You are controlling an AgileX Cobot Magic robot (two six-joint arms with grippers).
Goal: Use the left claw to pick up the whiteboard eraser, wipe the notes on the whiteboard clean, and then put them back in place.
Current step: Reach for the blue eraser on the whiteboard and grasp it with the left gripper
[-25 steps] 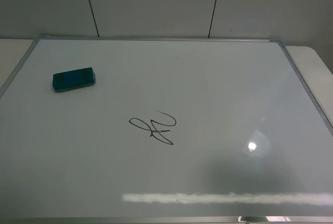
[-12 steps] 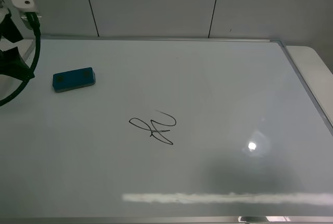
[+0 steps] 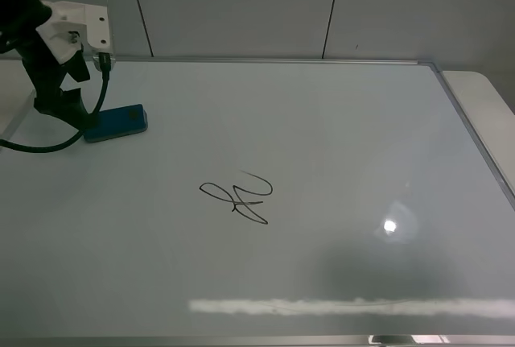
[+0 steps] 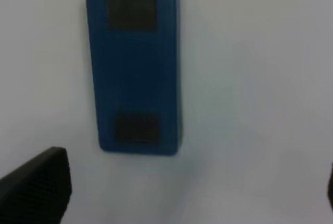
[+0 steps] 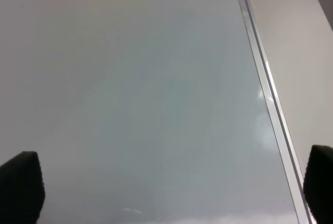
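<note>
Whiteboard eraser, a small teal-blue rectangular block with rounded corners, lay flat in the upper left of the high frame, on the large glossy white whiteboard with its thin silver metal frame, close to the board's left edge. My left claw, a dark gripper on a black jointed arm carrying a white box module and a black cable, hung over the eraser's left end and hid that end from the high camera. My left wrist camera showed the eraser whole but blurred, with two dark squares on its top, lying ahead of my fingers and clear of them. One dark ribbed finger showed at one edge of that picture and only a sliver of the other at the opposite edge, so the jaws stood wide apart with nothing held. The notes, a thin black looping marker scribble, lay near the middle of the high frame, well apart from the eraser, lower and to its right. My right gripper did not show in the high frame. Its wrist picture had a dark fingertip at each side, spread wide over bare board, beside the silver frame and a pale tabletop. A small bright glare spot sat on the board in the lower right of the high frame.
</note>
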